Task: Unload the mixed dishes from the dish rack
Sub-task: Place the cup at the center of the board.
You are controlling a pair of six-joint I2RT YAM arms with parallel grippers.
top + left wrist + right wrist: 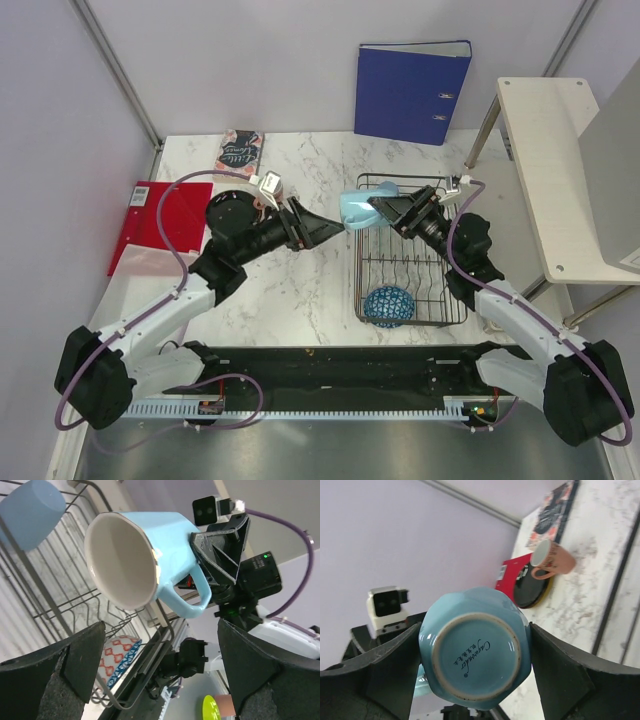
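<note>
My right gripper (380, 208) is shut on a light blue mug (355, 210), held on its side above the left rim of the black wire dish rack (358, 270). In the right wrist view the mug's base (475, 650) sits clamped between my fingers (380, 675). My left gripper (338, 226) is open right at the mug's mouth. In the left wrist view the mouth (122, 560) faces me, beyond my open fingers (75, 667). A second blue mug (388, 188) lies at the rack's far end. The blue net-patterned bowl (388, 305) sits at its near end.
A salmon cup (550, 562) and a black dish (532, 592) stand on the marble left of the rack, by a red folder (150, 225) and a book (242, 150). A blue binder (412, 90) leans on the back wall. A side table (560, 170) stands at right.
</note>
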